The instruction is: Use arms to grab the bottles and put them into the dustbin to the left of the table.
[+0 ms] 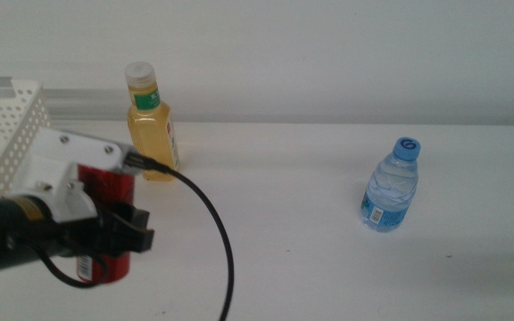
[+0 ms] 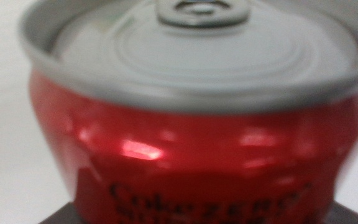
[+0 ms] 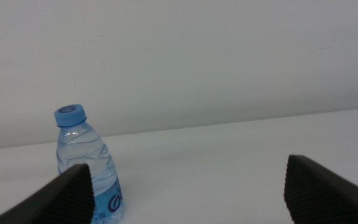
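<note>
My left gripper [image 1: 119, 234] comes in from the left and is shut on the red can [image 1: 105, 185] near the table's front left. The can [image 2: 197, 155] fills the left wrist view, with a dented side. The tall yellow-liquid bottle [image 1: 153, 129] with a white cap stands upright just behind the can. The small clear water bottle [image 1: 391, 187] with a blue cap stands upright at the right. My right gripper [image 3: 187, 167] is open and out of the middle view. The water bottle [image 3: 86, 168] stands beyond one of its jaws. The white perforated dustbin [image 1: 7, 125] is at the far left.
The white table [image 1: 293, 223] runs back to a pale wall. The left arm's black cable [image 1: 217, 232] loops over the table to the front edge. Only the dustbin's corner shows, right behind the left arm.
</note>
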Tool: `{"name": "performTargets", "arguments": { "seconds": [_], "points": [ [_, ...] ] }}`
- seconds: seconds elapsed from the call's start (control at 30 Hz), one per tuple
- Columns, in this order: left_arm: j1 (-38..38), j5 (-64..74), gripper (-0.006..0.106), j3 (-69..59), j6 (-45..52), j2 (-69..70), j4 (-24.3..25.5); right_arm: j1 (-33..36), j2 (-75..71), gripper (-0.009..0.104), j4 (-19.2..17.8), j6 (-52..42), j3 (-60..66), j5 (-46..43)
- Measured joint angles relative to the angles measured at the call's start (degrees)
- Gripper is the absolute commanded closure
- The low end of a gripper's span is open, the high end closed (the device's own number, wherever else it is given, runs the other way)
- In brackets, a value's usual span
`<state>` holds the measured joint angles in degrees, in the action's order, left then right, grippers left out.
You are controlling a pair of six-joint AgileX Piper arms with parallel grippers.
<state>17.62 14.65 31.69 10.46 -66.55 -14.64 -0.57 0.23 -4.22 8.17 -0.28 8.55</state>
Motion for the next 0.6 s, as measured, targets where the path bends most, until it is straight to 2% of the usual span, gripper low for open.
{"name": "performTargets", "arguments": {
  "seconds": [0.37,0.6],
  "points": [
    [-6.3,20.3,0.102,12.0,0.2,2.1,2.7,0.0,0.0,0.013,0.0,0.0,0.0,0.0],
    [-17.0,30.3,0.102,19.8,4.5,2.1,3.6,0.0,0.0,0.013,0.0,0.0,0.0,0.0]
  ]
}}
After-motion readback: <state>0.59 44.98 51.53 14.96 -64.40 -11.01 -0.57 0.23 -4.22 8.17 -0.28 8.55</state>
